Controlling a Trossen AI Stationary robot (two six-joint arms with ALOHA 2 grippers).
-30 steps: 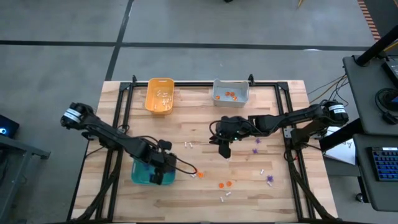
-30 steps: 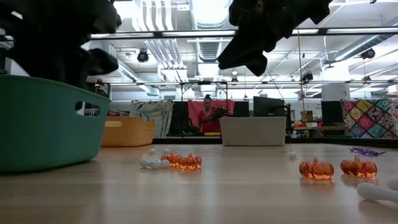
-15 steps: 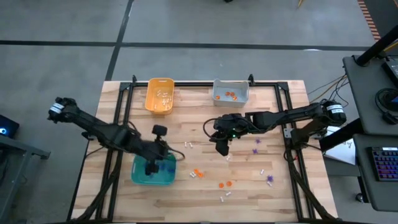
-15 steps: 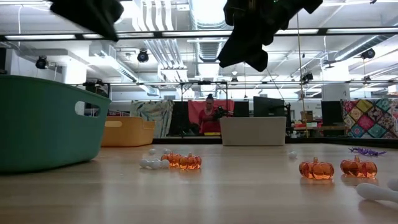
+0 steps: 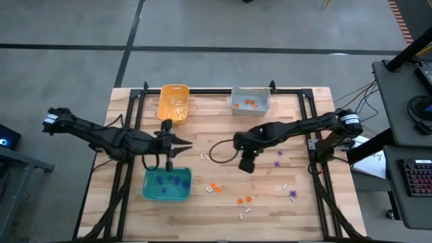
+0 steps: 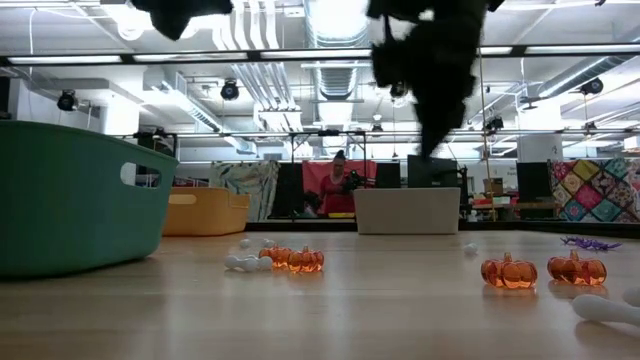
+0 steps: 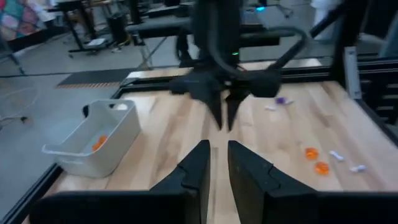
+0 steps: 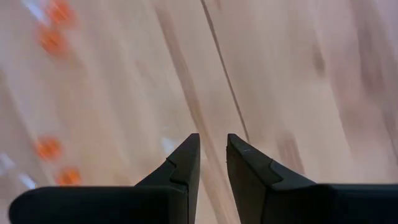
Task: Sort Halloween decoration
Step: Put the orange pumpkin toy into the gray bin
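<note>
Tiny trinkets lie scattered on the wooden table: orange ones (image 5: 214, 187) (image 5: 244, 200), white ones (image 5: 204, 157) (image 5: 245, 212) and purple ones (image 5: 278, 154) (image 5: 292, 194). My left gripper (image 5: 183, 143) hovers level, pointing toward the table's right, just beyond the far rim of the teal bin (image 5: 151, 192), which holds purple trinkets (image 5: 170, 181). A narrow gap shows between its fingers (image 7: 219, 152), with nothing in it. My right gripper (image 5: 247, 167) points down over bare table near the middle. Its fingers (image 8: 213, 149) also stand slightly apart and empty.
An orange-yellow bin (image 5: 173, 103) with white trinkets and a grey bin (image 5: 250, 100) with orange ones stand at the far edge. A black frame rail (image 5: 135, 115) runs along the table's sides. Two small white trinkets lie between the two grippers.
My left gripper has risen out of the teal bin toward the far edge, tipping from pointing down to level. My right gripper has moved a little sideways and lower and has tipped from a slant to pointing steeply down. The trinkets have not moved.
</note>
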